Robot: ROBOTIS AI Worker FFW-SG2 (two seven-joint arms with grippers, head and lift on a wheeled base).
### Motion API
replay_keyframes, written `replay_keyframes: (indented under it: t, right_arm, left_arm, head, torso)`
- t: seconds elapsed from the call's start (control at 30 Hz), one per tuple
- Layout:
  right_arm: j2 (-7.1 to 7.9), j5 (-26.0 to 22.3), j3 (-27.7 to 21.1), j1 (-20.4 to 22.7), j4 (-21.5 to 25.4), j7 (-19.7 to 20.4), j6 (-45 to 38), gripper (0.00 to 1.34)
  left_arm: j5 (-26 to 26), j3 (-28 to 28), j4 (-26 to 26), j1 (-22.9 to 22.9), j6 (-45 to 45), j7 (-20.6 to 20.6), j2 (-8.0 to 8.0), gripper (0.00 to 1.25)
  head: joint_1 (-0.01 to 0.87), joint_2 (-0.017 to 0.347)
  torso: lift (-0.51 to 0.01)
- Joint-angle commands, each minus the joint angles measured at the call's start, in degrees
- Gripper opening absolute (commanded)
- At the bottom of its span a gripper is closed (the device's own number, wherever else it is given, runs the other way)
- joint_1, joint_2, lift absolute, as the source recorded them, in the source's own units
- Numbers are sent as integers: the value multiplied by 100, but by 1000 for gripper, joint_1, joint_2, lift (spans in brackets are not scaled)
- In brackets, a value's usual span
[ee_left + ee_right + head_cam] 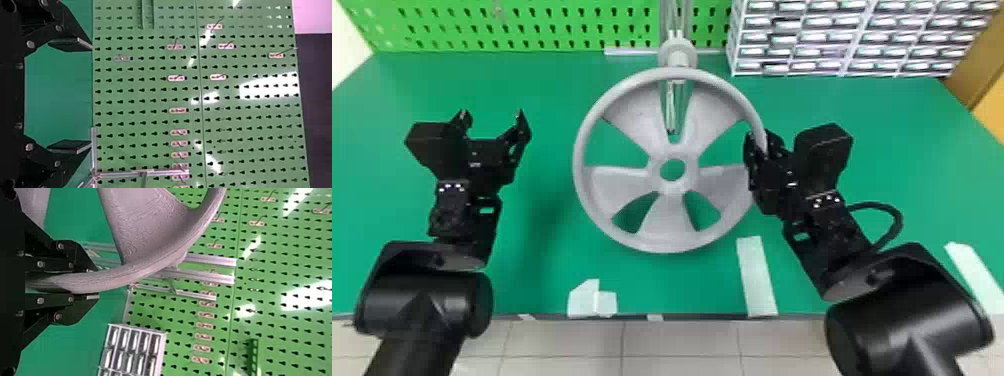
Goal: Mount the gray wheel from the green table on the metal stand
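Note:
The gray wheel (669,235) is held up over the middle of the green table (547,280), its spoked face toward the head camera. My right gripper (757,145) is shut on its right rim; in the right wrist view the rim of the wheel (156,268) runs between the fingers of my right gripper (92,284). Behind the wheel's top stands the metal stand (677,20) with a gray hub (678,52); the wheel hides part of it. My left gripper (492,117) is open, left of the wheel and apart from it; the left wrist view shows my left gripper (70,96) with nothing between its fingers.
At the back right stands a rack of small drawers (842,37). A green pegboard (532,25) rises along the table's back edge. White tape strips (756,277) lie near the front edge, below the wheel and the right arm.

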State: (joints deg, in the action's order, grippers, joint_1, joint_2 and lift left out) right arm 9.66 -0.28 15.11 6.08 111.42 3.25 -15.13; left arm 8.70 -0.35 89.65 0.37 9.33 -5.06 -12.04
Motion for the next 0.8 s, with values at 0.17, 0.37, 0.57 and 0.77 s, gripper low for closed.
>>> replay_keyframes:
  t: [0.17,0.37,0.57,0.77]
  right_arm:
    - [-123,46,-87,-37,-146,0,414,241]
    - [-211,63,-131,-46,-217,9,581,241]
    - [-307,63,-140,-107,-269,9,643,207]
    - [-342,178,-131,-142,-278,114,740,175]
  left_arm:
    - [18,-35,316,209,-150,-92,0,864]
    - [9,-141,764,543,-194,-320,0,859]
    - [9,-255,1125,842,-265,-435,0,856]
    - [-9,-334,1327,1018,-414,-452,0,856]
  head:
    - [867,52]
    - [867,52]
    - [867,52]
    - [867,52]
  torso:
    - [-100]
    - [-100]
    - [-100]
    - [-100]
